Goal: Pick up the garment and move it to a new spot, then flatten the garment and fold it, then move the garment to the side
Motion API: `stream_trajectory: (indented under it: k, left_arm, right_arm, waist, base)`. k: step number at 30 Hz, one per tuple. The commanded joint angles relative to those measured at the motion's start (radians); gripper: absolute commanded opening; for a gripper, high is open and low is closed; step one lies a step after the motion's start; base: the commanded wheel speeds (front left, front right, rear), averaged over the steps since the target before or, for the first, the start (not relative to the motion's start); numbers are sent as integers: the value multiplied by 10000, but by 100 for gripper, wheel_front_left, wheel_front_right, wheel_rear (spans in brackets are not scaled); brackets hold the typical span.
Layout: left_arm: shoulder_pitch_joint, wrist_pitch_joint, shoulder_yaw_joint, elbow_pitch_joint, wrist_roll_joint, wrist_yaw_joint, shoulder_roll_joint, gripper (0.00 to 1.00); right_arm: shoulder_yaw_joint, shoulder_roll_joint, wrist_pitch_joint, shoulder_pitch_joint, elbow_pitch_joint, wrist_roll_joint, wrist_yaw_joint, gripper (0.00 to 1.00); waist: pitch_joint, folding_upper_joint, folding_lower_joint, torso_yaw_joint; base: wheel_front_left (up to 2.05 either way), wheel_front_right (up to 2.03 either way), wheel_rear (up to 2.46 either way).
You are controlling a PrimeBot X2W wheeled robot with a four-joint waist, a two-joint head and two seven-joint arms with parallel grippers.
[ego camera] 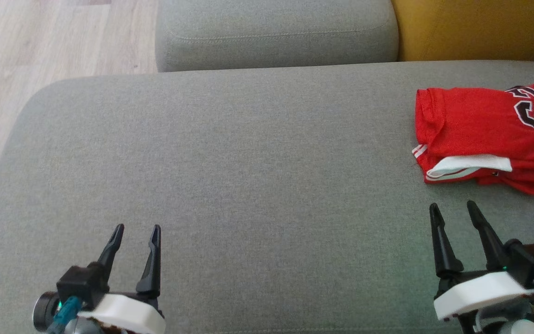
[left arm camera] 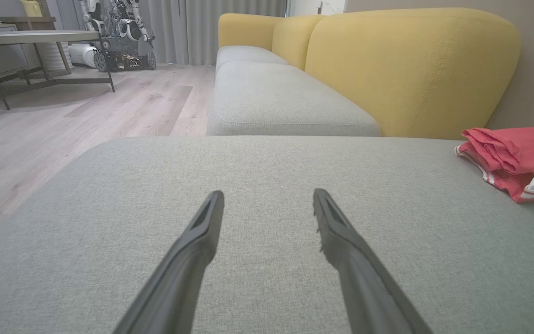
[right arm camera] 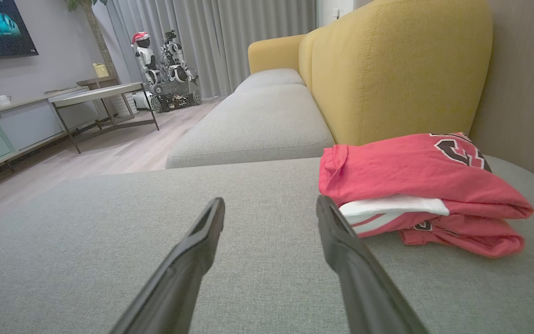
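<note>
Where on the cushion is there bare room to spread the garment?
Bare: the grey fabric cushion from its left edge to the folded red jersey, ahead of the left gripper and right gripper. Crowded: the jersey's far-right corner.

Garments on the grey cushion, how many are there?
1: a folded red garment on the grey cushion, right side, just ahead of the right gripper. Its white strip looks like trim; a second piece could be hidden inside.

Matt red cloth garment lies on coarse-woven grey fabric cushion.
</note>
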Motion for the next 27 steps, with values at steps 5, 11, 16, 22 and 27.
stream_trajectory:
  k: [5,11,16,22,27]
  left_arm:
    - [-545,-89,318,-349,-93,102,238,100]
    - [-574,-119,315,-337,-106,117,278,100]
    - [-586,-138,292,-321,-111,127,306,100]
    - [167,-7,-36,562,-201,49,-90,0]
    - [103,87,70,580,-645,-17,-124,0]
  right_arm:
    - [271,-50,-2,-220,-394,-88,-7,100]
    - [266,-47,-28,-221,-341,-71,-7,100]
    - [272,-45,-37,-216,-336,-61,-7,100]
    - [32,9,-8,49,617,149,0,0]
    - [31,-26,-2,-23,678,657,0,0]
  waist:
    - [38,0,0,14]
    - [49,0,0,24]
    - [54,0,0,21]
    - [59,0,0,15]
    - [61,0,0,2]
  base:
    - [0,0,0]
    - [0,0,0]
    - [0,0,0]
    - [0,0,0]
    - [0,0,0]
